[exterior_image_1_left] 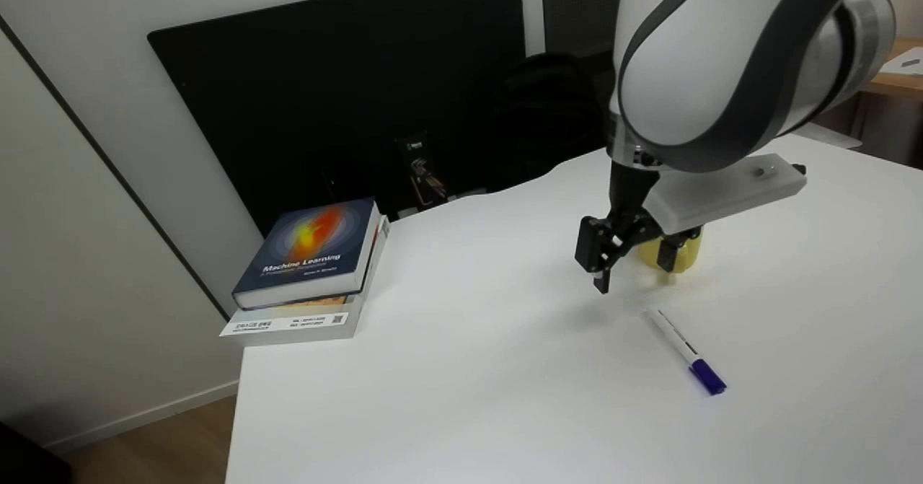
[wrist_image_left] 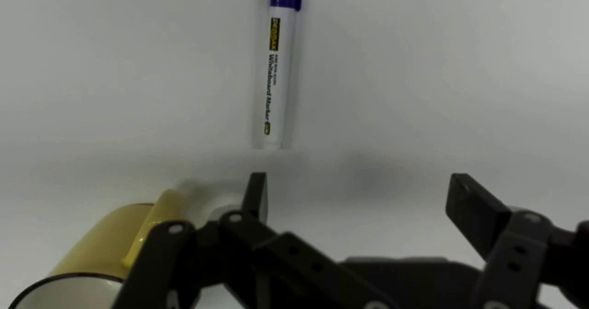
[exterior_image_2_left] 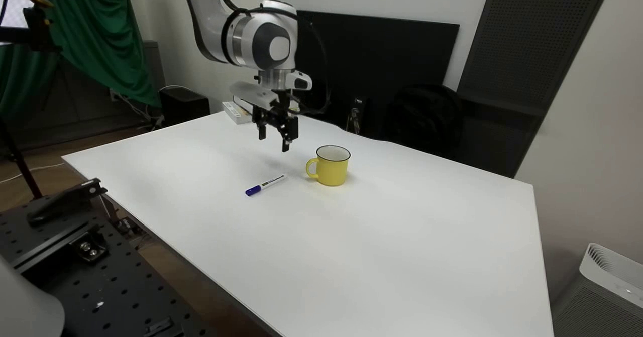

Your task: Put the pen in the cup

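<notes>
The pen, white with a blue-purple cap, lies flat on the white table in both exterior views [exterior_image_1_left: 674, 338] [exterior_image_2_left: 267, 184]. In the wrist view the pen [wrist_image_left: 279, 69] points up the picture, beyond the fingertips. The yellow cup [exterior_image_2_left: 332, 171] stands upright near the pen's white end, its handle toward the pen. In an exterior view the cup [exterior_image_1_left: 687, 252] is partly hidden behind a gripper finger. In the wrist view the cup [wrist_image_left: 99, 242] is at the lower left. My gripper [exterior_image_1_left: 634, 275] is open and empty above the table, apart from both; its wide-spread fingers show in the wrist view [wrist_image_left: 359, 189].
A stack of books [exterior_image_1_left: 310, 253] [exterior_image_2_left: 235, 113] lies at a table corner; part of it shows behind the gripper. A black panel [exterior_image_1_left: 346, 94] and a dark backpack [exterior_image_2_left: 424, 118] stand beyond the table edge. A perforated black mount [exterior_image_2_left: 125, 276] is beside the table [exterior_image_2_left: 402, 256].
</notes>
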{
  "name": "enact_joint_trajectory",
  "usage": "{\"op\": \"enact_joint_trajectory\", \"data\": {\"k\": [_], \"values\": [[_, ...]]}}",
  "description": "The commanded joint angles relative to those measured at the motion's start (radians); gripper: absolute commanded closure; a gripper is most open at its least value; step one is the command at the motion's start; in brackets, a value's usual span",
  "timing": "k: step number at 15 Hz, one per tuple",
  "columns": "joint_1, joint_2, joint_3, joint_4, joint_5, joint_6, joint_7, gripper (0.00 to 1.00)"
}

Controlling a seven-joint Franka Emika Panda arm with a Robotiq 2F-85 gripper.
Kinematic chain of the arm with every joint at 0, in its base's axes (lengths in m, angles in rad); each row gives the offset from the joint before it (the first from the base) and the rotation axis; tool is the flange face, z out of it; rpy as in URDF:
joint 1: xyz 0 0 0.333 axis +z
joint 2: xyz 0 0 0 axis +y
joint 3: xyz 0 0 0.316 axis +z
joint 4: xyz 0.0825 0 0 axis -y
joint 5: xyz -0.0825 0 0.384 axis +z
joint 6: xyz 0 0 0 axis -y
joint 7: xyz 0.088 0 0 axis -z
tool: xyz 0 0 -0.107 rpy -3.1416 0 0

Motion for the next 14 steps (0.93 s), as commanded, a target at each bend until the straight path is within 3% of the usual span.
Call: {"op": "enact_joint_trajectory", "data": {"k": [1, 6, 14], "values": [[0.038, 0.06, -0.035, 0.043, -0.007, -0.008, 0.057, 0.0], [0.057, 0.09, -0.074, 0.035, -0.008, -0.014, 0.082, 0.0], [0.03, 0.125, -0.063, 0.037, 0.006, 0.018, 0.055, 0.0]]}}
